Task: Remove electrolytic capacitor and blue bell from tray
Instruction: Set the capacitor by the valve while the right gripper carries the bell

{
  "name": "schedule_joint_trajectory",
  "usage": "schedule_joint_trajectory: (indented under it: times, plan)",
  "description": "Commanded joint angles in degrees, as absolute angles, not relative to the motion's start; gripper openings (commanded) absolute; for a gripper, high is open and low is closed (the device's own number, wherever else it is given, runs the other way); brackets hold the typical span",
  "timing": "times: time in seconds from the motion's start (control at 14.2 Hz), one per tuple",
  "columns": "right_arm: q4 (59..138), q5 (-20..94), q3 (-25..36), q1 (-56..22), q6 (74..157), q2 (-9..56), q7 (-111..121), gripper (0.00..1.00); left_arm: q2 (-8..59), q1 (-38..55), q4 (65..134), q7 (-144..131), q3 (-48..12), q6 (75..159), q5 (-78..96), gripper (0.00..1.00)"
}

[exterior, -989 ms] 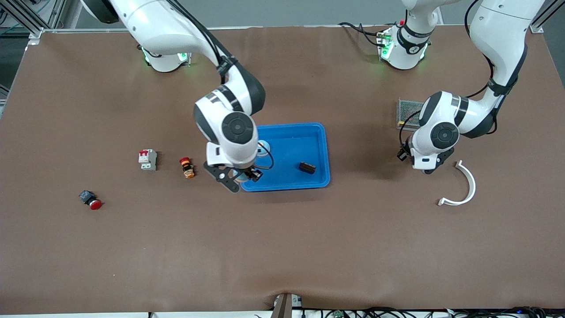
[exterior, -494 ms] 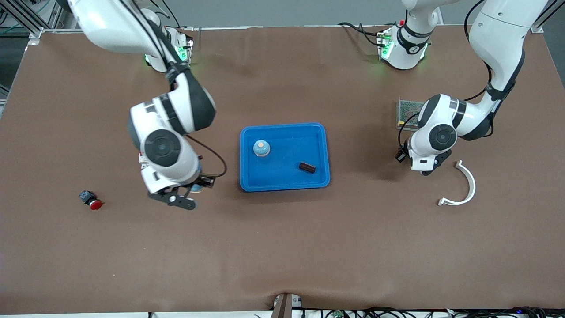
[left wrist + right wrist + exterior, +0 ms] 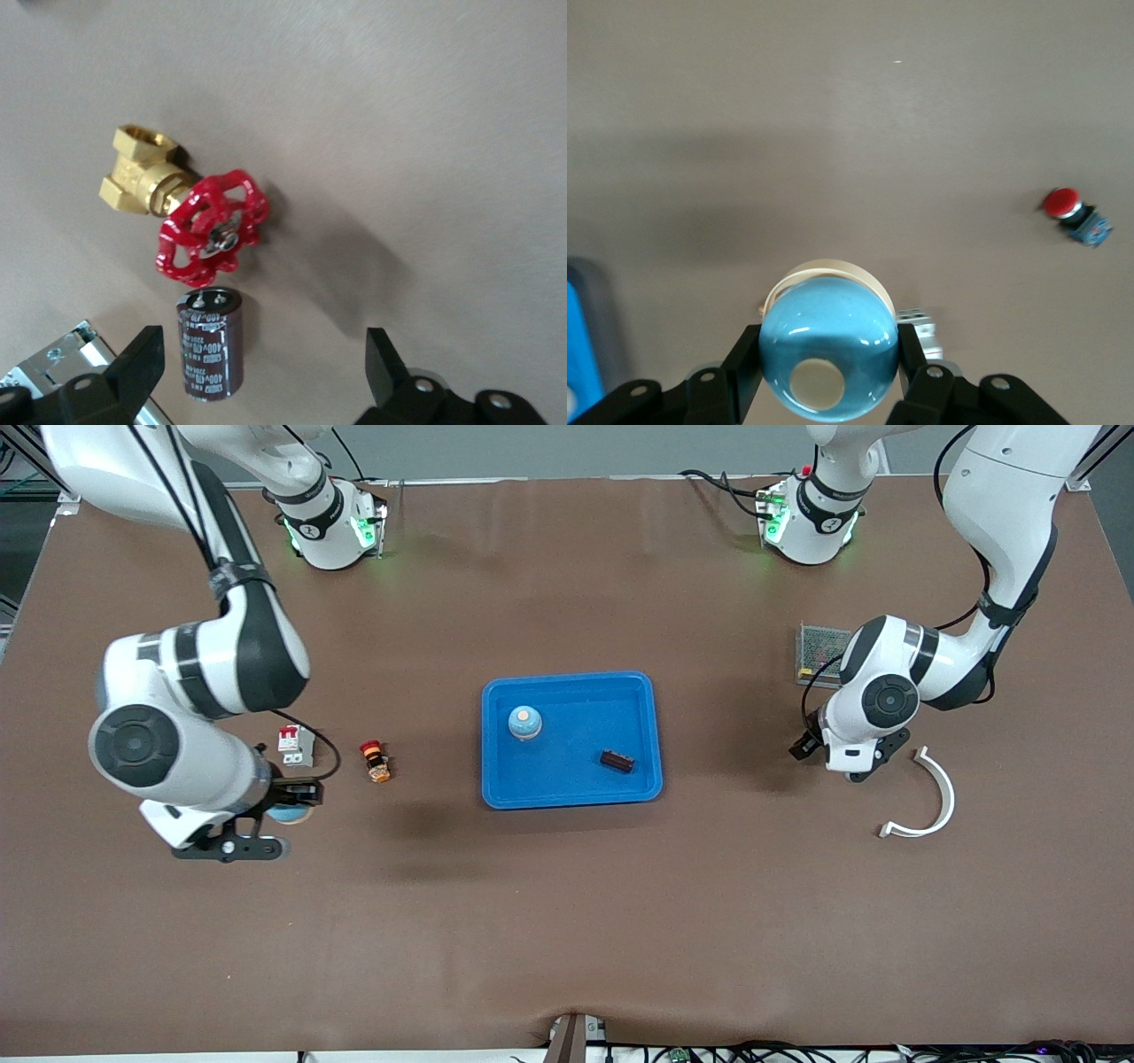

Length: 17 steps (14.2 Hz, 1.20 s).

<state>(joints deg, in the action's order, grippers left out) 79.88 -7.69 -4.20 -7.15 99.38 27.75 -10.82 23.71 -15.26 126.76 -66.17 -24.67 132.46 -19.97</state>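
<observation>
Currently the right pincer (image 3: 828, 354) is pinching a glossy light-blue dome-shaped bell (image 3: 286, 814), one finger pressed against each side of the dome. It holds the bell over the brown counter (image 3: 567, 921) toward the right arm's end, just beside a white circuit breaker with a red switch (image 3: 297, 745). In the front view, the right arm's wrist covers most of this bell, and only a pale-blue edge shows. A red push button on a dark base (image 3: 1072, 209) appears only in the right wrist view; the right arm hides it from the front camera.

The left pincer (image 3: 263, 345) is spread wide over the counter toward the left arm's end. A dark-brown cylindrical capacitor with printed markings (image 3: 211, 354) lies on its side on the counter between the fingers, closer to one finger and touching neither. Just beside the capacitor's end lies a brass valve with a red handwheel (image 3: 208, 223). The front view shows neither item, because the left arm's wrist covers them.

A blue rectangular plastic tray (image 3: 651, 726) sits mid-counter. It contains a second light-blue bell (image 3: 525, 723) and a small dark cylinder (image 3: 617, 761), well apart from each other. The cylinder's markings cannot be read.
</observation>
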Motion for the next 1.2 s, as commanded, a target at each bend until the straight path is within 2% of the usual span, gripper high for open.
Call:
schedule_joint_trajectory:
  times: [0.0,0.14,0.28,0.64,0.92,1.13]
  plan:
    - [85.86,-7.65,-5.19,-2.83,100.28,23.04,-3.45,0.00,23.38,-15.12,122.97,-70.56,-27.94,128.07,-20.48,1.00]
    - [89.19,-7.65,-5.19,-0.45,102.64,21.37,-0.28,0.00,23.55,-14.77,120.07,-73.81,-30.48,125.61,-20.39,1.00]
    - [95.42,-7.56,-5.19,2.45,108.43,18.56,3.76,0.00,23.90,-13.89,118.22,-77.67,-32.77,124.72,-20.39,1.00]
    - [109.05,-7.56,-5.19,5.44,119.25,13.28,4.13,0.00,27.50,-5.91,111.90,-94.00,-33.13,124.63,-18.72,1.00]
    - [117.84,-7.56,-5.19,7.73,132.07,13.44,4.13,0.00,33.03,0.69,103.12,-105.18,-33.05,124.63,-18.63,1.00]
    - [119.09,-7.04,-5.27,10.36,134.91,14.76,3.96,0.00,37.07,4.47,97.58,-110.99,-33.05,124.72,-18.55,1.00]
